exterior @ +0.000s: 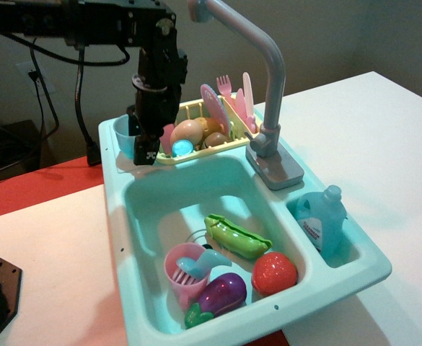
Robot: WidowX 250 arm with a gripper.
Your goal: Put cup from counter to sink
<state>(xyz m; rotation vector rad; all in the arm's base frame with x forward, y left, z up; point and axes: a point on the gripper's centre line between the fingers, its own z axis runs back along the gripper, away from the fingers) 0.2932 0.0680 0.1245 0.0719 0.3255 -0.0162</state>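
The translucent light-blue cup point(125, 135) stands at the back left corner of the mint-teal counter point(115, 189), left of the yellow dish rack. My black gripper point(146, 150) hangs tilted right against the cup's right side and hides that side and the handle. Its fingertips reach down to the counter's edge above the sink point(148, 204). I cannot tell whether the fingers pinch the cup's wall. The sink basin holds a pink ribbed cup point(184, 272), a green pea pod point(236, 237), a red strawberry point(274, 273) and a purple eggplant point(221, 294).
The yellow dish rack point(196, 152) with pink utensils and toy food is just right of the gripper. The grey faucet point(266, 86) arches over the basin's back right. A blue soap bottle point(322, 219) sits in the small right compartment. Black cables hang behind.
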